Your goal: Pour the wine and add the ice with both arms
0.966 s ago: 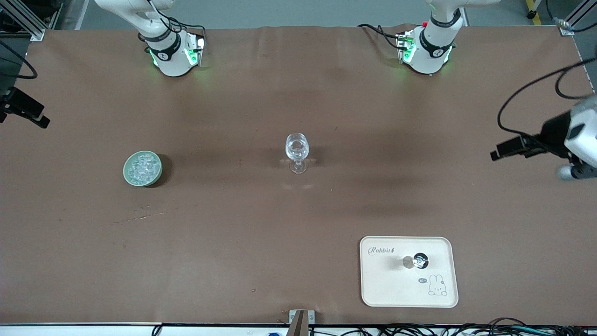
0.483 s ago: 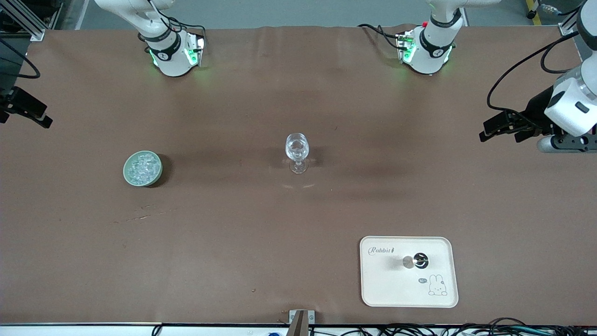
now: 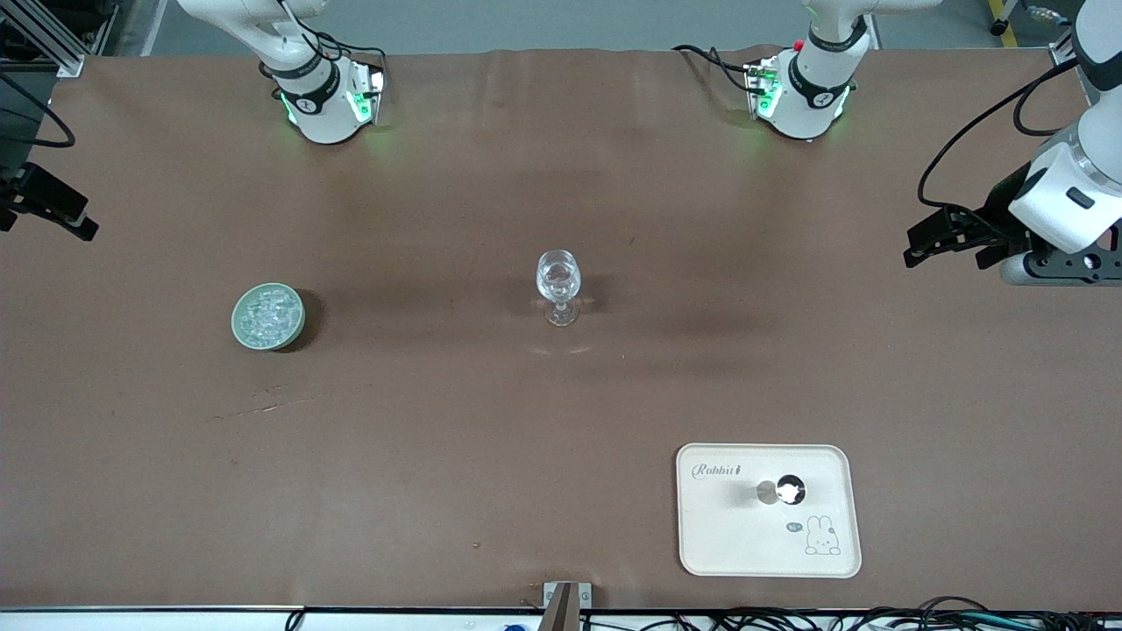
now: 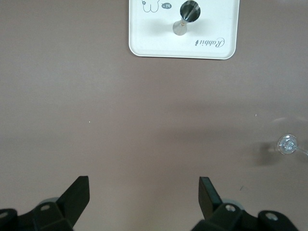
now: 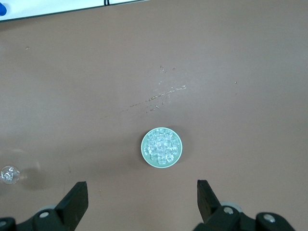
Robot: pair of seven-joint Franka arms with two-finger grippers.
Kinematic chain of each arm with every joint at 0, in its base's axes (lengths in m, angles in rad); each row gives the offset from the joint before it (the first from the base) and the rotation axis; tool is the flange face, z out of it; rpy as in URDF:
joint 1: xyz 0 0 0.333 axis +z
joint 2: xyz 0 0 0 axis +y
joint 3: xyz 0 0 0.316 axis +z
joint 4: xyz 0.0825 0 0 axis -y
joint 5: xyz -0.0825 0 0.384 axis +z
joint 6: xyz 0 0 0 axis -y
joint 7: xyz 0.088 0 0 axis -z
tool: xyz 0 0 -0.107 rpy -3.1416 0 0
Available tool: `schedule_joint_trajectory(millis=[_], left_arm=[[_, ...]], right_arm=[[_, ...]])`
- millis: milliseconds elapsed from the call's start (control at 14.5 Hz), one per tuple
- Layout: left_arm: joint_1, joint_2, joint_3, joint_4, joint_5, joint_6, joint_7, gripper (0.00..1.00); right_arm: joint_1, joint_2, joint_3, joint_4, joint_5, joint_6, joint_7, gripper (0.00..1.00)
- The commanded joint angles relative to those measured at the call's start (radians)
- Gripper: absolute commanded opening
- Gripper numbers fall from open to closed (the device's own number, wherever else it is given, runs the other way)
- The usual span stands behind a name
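A silvery jigger stands on a cream tray near the front camera, toward the left arm's end. Clear ice cubes fill a pale-green bowl toward the right arm's end. A clear stemmed glass stands mid-table. My left gripper is open and empty, up over the table's edge at its own end. In the left wrist view it shows the jigger far off. My right gripper is open and empty over its own end. In the right wrist view it is high above the ice.
The tray carries a rabbit drawing, lettering and a small oval mark besides the jigger. The glass also shows in the left wrist view and in the right wrist view. A metal bracket sits at the table's front edge. Brown tabletop lies between all the objects.
My left gripper has swung from lower at the table's edge toward the robots' side and has slowed. My right gripper, the glass, bowl and jigger have hardly moved.
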Motion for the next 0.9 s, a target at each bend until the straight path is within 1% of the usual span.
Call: schedule_joint_trajectory(millis=[0, 345, 621, 828], left_arm=[[-0.004, 0.012, -0.006, 0.020, 0.017, -0.012, -0.036, 1.00], [0.003, 0.010, -0.020, 0.017, 0.027, 0.000, -0.036, 0.99], [0.019, 0.010, -0.066, 0.015, 0.047, 0.020, -0.038, 0.99], [0.022, 0.006, -0.067, 0.014, 0.047, 0.020, -0.029, 0.99]], right_arm=[[0.003, -0.023, -0.003, -0.028, 0.015, 0.011, 0.003, 1.00], [0.001, -0.021, -0.003, -0.028, 0.015, 0.014, 0.003, 1.00], [0.003, -0.021, -0.003, -0.028, 0.015, 0.026, 0.003, 1.00], [0.006, -0.020, -0.003, -0.028, 0.015, 0.035, 0.003, 1.00]])
